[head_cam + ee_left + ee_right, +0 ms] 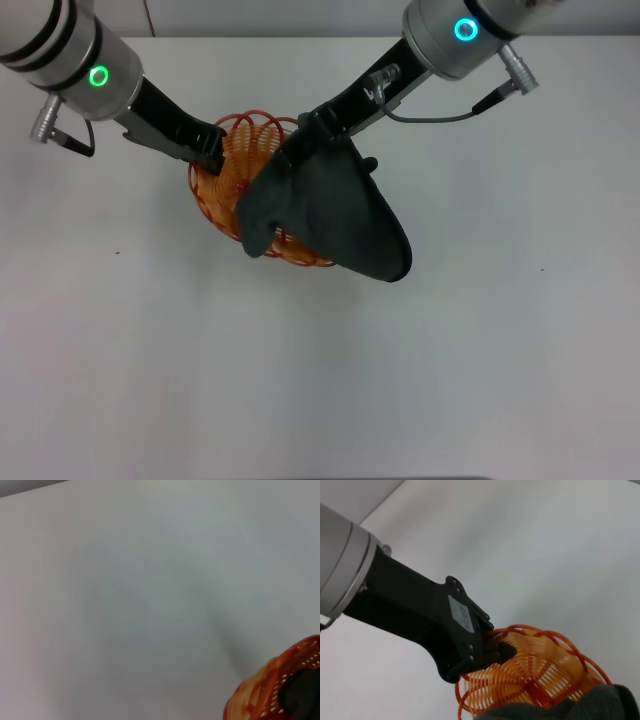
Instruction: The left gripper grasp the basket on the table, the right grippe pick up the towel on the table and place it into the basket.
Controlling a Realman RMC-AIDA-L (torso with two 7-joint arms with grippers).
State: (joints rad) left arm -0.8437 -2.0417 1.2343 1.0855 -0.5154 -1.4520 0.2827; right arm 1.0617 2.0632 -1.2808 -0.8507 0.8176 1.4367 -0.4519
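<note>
towel [335, 215] over basket [232, 165], basket in left gripper above table [320, 370]

So the table [320, 380] is just a plain white top that fills pretty much the whole head view, with a strip of paler wall along the far edge at 12 o'clock. Nothing is actually sitting on it; the orange wire basket [225, 190] is held above it, up around 11 o'clock from the middle of the picture, its looped rim showing. A soft shadow spreads on the white right beside it. There are a couple of tiny dark specks too, one out at 9 o'clock and one at 3 o'clock.
</note>
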